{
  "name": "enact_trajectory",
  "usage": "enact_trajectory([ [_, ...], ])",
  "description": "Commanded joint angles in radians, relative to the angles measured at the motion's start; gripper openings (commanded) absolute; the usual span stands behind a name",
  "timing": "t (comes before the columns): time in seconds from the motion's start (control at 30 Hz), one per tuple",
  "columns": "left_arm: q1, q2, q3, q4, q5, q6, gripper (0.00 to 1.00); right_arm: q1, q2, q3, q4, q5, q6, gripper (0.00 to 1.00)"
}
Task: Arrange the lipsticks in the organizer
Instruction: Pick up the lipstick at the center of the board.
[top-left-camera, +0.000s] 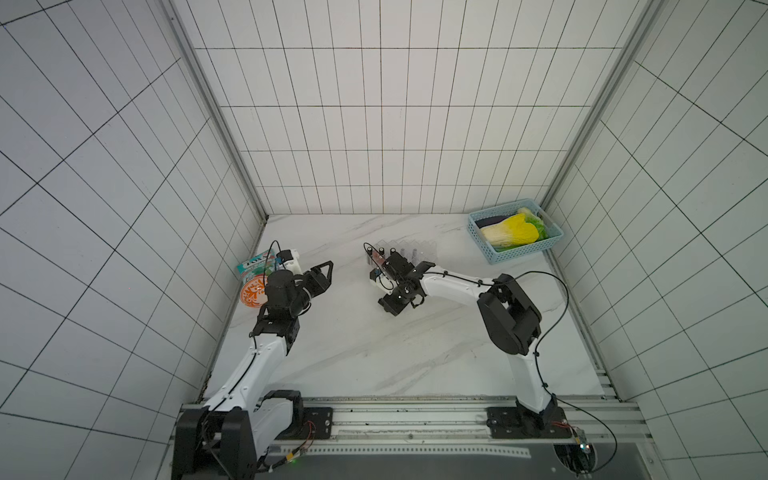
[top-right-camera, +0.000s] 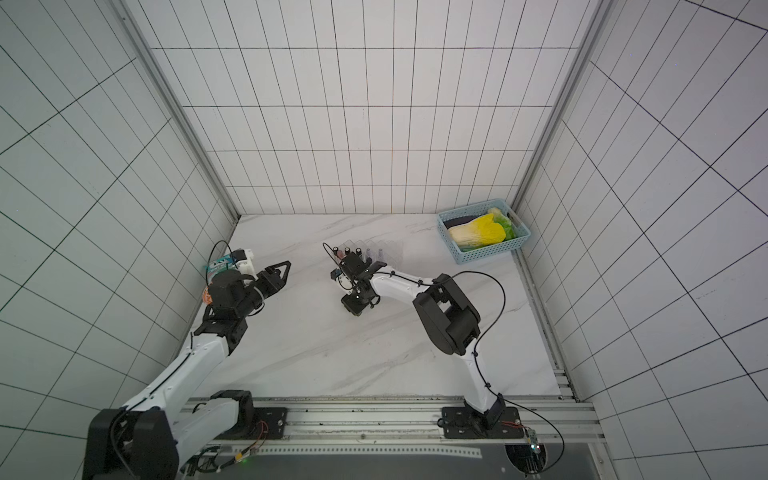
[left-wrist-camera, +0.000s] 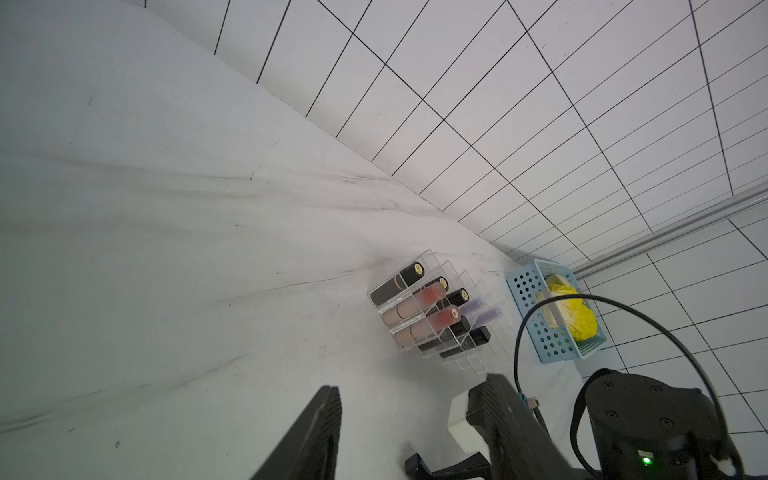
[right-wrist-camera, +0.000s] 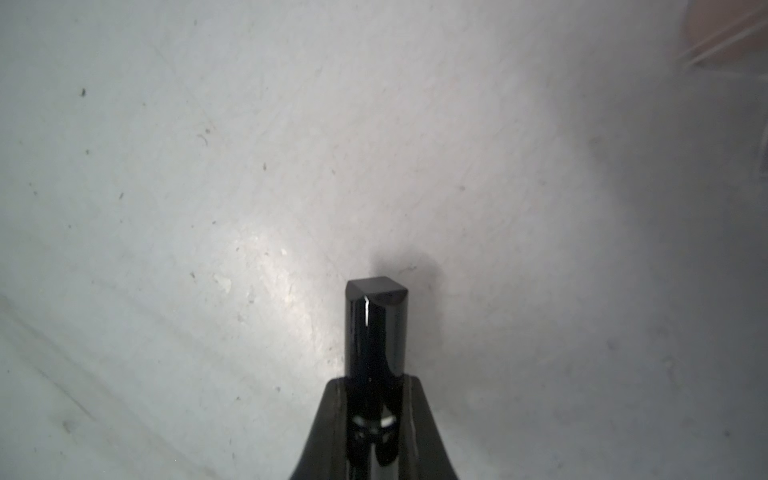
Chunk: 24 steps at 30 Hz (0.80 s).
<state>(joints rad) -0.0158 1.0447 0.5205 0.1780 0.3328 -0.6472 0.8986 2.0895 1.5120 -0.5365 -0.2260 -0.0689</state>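
Right tool (right-wrist-camera: 374, 386) is clamped on a black lipstick (right-wrist-camera: 376, 332). The tube end hangs close over the bench (right-wrist-camera: 166, 208), just in front of the organizer (left-wrist-camera: 478, 357). The organizer holds other lipsticks (left-wrist-camera: 415, 303): black, pink, lavender. Left tool (left-wrist-camera: 407, 399) is half-wide, empty and well apart.

Even, diffuse light fills both top views, where the black-lined white wall tiles (top-left-camera: 374, 124) bow toward the edges. In the right wrist view glare brightens the white marble counter (right-wrist-camera: 257, 266) beside the glossy black square-capped lipstick tube (right-wrist-camera: 376, 328), streaked by a thin highlight; one corner is blurred
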Motion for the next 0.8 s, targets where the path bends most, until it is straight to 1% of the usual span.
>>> enact_trajectory([
  [0.0,-0.002,0.016,0.028,0.045,0.038,0.009,0.54,0.001,-0.063,-0.059,-0.004,0.004,0.037,0.06],
  [0.1,-0.009,0.030,0.031,0.065,0.063,0.008,0.54,-0.012,-0.121,-0.096,0.009,-0.017,0.051,0.01],
  [0.17,-0.013,0.042,0.043,0.077,0.110,0.012,0.54,-0.024,-0.181,-0.127,0.021,-0.045,0.064,0.00],
  [0.2,-0.014,0.051,0.054,0.083,0.152,0.016,0.54,-0.034,-0.222,-0.148,0.029,-0.055,0.070,0.00],
  [0.27,-0.016,0.074,0.088,0.083,0.259,0.023,0.56,-0.062,-0.308,-0.190,0.044,-0.080,0.085,0.01],
  [0.3,-0.019,0.089,0.113,0.088,0.333,0.024,0.57,-0.082,-0.356,-0.212,0.051,-0.102,0.095,0.02],
  [0.33,-0.026,0.108,0.134,0.098,0.417,0.022,0.67,-0.104,-0.409,-0.236,0.061,-0.128,0.106,0.02],
  [0.4,-0.058,0.145,0.177,0.128,0.567,0.016,0.73,-0.142,-0.503,-0.277,0.079,-0.191,0.129,0.03],
  [0.43,-0.083,0.162,0.196,0.138,0.623,0.016,0.76,-0.160,-0.553,-0.296,0.086,-0.220,0.142,0.04],
  [0.5,-0.145,0.186,0.223,0.148,0.697,0.025,0.80,-0.191,-0.641,-0.328,0.101,-0.267,0.165,0.06],
  [0.67,-0.275,0.243,0.267,0.227,0.771,-0.007,0.83,-0.223,-0.779,-0.356,0.101,-0.396,0.217,0.08],
  [0.77,-0.330,0.259,0.287,0.271,0.776,-0.032,0.82,-0.224,-0.824,-0.362,0.099,-0.474,0.245,0.10],
])
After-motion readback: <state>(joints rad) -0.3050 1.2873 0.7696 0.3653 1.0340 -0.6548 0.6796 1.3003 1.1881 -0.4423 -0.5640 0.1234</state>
